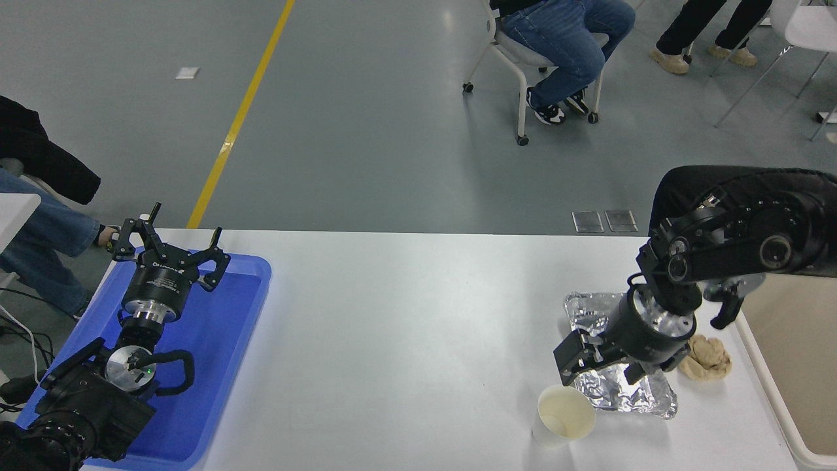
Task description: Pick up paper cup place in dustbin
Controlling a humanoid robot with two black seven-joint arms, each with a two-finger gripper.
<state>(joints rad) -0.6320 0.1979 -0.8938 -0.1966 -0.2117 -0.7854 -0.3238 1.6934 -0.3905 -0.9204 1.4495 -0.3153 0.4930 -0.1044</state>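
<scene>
Right gripper point(598, 369), jaws spread, hovers over the foil tray point(644, 392) just above the paper cup point(565, 415), lower right; nothing held.

L arm: parked at my 7 o'clock, my left gripper point(169, 245) pointing to 12 with fingers spread apart | R arm: enters from 3 o'clock, wrist bent down, my right gripper point(598, 369) with fingers parted, aimed toward 7

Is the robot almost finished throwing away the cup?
Not yet. The paper cup stands upright on the table, untouched. The right gripper hangs open just above it, over the foil tray. Grabbing, lifting and dropping it into the dustbin are all left. The left gripper is parked.
</scene>
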